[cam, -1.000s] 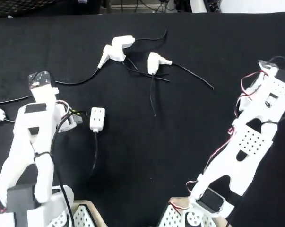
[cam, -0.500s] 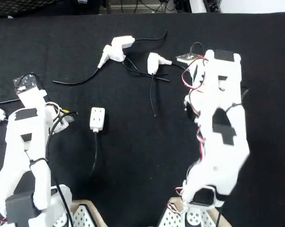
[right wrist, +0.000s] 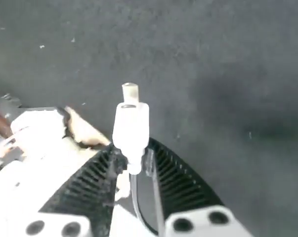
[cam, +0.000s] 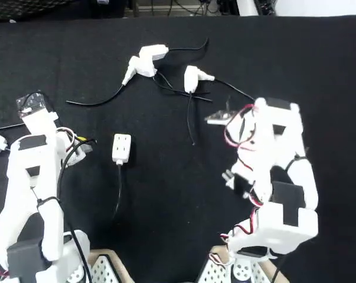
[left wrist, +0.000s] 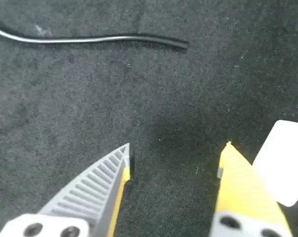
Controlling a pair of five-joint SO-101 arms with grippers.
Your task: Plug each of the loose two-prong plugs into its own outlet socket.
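- While the right gripper [right wrist: 133, 148] clamps a white two-prong plug [right wrist: 131, 121] over the black cloth [cam: 166, 224], others look plugged in already.
- Left gripper [left wrist: 177, 148] hangs released, holding nothing, near the outlet socket [cam: 121, 148] lying mid-table.
- More plugs sit in sockets at the far side, well apart from that socket; judged well along, the held plug left.
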